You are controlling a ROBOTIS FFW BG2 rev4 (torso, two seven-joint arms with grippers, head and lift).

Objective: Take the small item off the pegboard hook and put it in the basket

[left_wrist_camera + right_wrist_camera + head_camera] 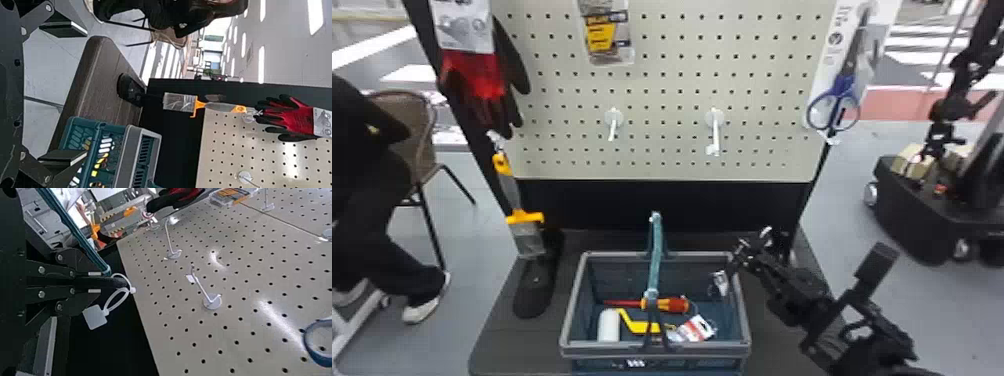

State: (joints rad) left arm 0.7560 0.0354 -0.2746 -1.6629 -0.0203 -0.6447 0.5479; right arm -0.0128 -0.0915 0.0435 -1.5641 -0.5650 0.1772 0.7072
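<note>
Left arm: parked forward left of the basket [571, 300]; left gripper [83, 92] wide, nothing between its fingers. Above and left of the basket, gloves [477, 82] hang with a printed card; print not legible. Brush [519, 215] below them, hung clear, presumably for display. In the basket: screwdriver [666, 304], yellow-handled roller [608, 325], red-and-white packet [697, 328], print too small. Basket handle [656, 245] stands upright, splitting the opening; likely the thing to avoid. Above the basket, two hooks [613, 120] [715, 125], bare of goods. Right gripper [94, 282] near the basket's back right corner: narrow, pinched on the small item [95, 317], tie loop and tag free, probably for easy release. Tag face looks blank. Scissors [837, 100] up right of the basket, on printed card.
</note>
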